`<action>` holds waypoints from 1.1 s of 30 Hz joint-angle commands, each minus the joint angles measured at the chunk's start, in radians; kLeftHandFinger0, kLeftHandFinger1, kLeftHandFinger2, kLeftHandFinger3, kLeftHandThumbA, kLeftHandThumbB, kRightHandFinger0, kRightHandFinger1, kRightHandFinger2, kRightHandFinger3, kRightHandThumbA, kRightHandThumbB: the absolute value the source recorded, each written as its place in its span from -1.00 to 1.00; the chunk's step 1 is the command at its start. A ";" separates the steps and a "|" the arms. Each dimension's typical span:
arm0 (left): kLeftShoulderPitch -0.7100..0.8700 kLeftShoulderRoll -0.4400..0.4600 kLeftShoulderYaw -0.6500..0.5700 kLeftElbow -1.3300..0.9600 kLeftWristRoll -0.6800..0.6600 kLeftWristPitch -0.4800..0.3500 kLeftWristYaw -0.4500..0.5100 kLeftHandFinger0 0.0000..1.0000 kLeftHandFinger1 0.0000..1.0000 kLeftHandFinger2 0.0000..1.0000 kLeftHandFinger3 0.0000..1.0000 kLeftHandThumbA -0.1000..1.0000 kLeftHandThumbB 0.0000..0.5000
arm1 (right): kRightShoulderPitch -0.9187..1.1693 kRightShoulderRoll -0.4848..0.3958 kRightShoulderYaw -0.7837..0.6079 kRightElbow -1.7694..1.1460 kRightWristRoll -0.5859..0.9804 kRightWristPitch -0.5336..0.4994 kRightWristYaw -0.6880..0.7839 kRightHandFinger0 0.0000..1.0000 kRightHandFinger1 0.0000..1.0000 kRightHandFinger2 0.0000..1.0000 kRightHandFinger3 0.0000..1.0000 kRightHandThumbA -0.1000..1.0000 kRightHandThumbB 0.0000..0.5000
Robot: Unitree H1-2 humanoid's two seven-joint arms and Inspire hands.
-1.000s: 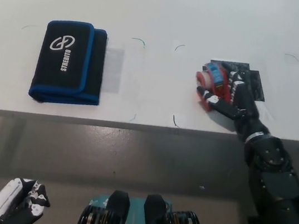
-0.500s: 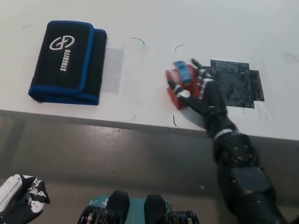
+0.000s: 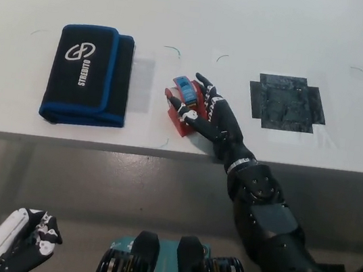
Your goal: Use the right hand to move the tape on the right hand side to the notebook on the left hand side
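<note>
The tape (image 3: 180,106), a red dispenser with a blue roll on top, is held in my black right hand (image 3: 208,116), which is shut on it near the middle of the white table (image 3: 253,23). The notebook (image 3: 88,75), black with blue edging and a white logo, lies flat at the table's left, a short gap left of the tape. My white left hand (image 3: 18,248) rests low at the bottom left, below the table edge, holding nothing.
A black taped patch (image 3: 287,102) marks the table right of my hand. Thin pen-drawn corner marks outline two areas, one around the notebook and one around the patch. The table's front edge runs across the picture just below my wrist.
My right hand has carried the tape leftward from the black patch to near the table's middle, closer to the notebook. The view has shifted slightly.
</note>
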 commanded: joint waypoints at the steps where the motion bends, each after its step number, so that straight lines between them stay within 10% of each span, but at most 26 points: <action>1: -0.012 0.025 0.007 -0.044 0.004 -0.006 -0.015 -0.76 -0.79 -0.63 -0.21 -0.81 -0.74 | -0.055 0.022 0.001 0.010 0.012 -0.044 -0.004 1.00 1.00 1.00 1.00 0.76 0.51; 18: -0.004 0.011 0.005 -0.042 0.014 -0.010 -0.013 -0.79 -0.81 -0.66 -0.23 -0.89 -0.77 | -0.026 -0.075 0.055 -0.122 -0.028 -0.043 0.039 1.00 1.00 1.00 1.00 0.78 0.22; 33: -0.022 0.023 0.018 -0.022 -0.005 -0.015 -0.021 -0.77 -0.79 -0.64 -0.21 -0.83 -0.73 | 0.263 -0.284 0.121 -1.058 0.003 0.229 0.160 1.00 1.00 1.00 1.00 0.70 0.29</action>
